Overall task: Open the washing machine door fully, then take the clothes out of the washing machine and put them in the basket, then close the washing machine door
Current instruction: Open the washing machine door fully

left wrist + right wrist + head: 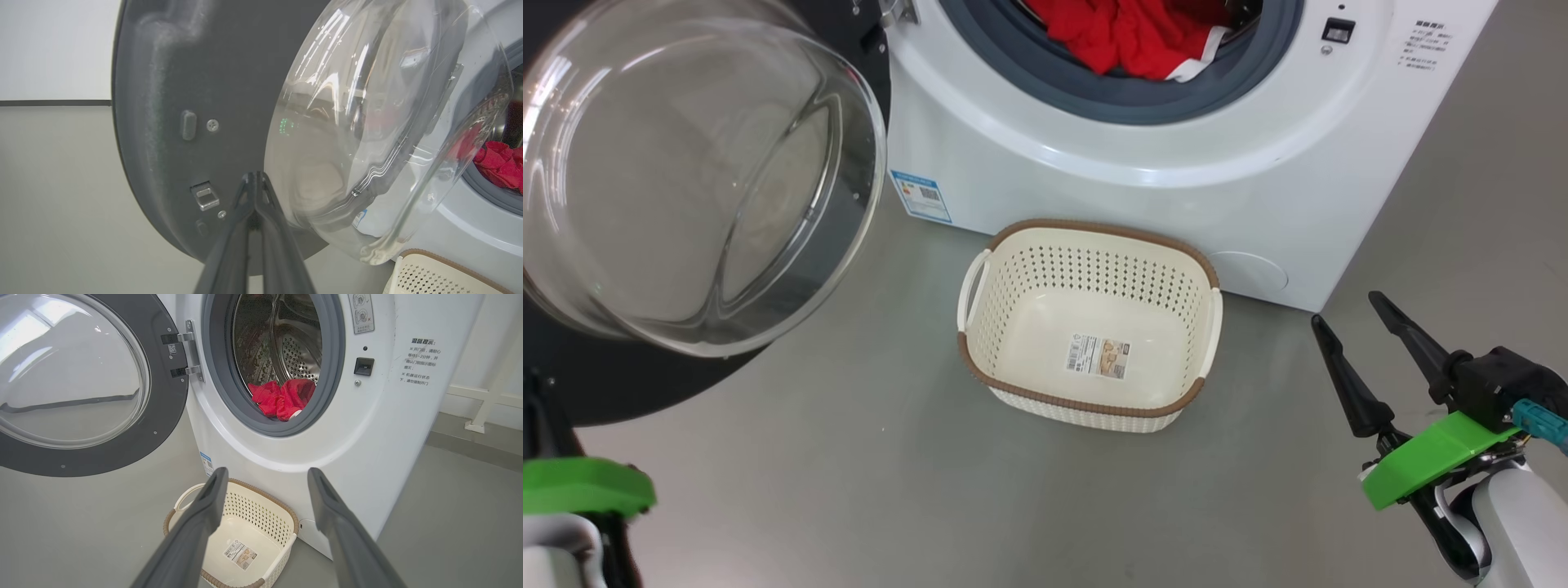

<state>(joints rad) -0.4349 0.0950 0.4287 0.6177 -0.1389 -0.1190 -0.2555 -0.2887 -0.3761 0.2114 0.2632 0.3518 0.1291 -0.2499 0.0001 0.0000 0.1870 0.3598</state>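
clothes (pixel 1131 37): 1 red heap; basket (pixel 1086 273) x1; door (pixel 686 188) x1

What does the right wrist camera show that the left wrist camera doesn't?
Right wrist, not left: the latch socket, the printed notice on the washing machine, the paper label in the basket. Left wrist, not right: the metal latch on the washing machine door. Both: that open door, the red clothes in the drum, the basket.
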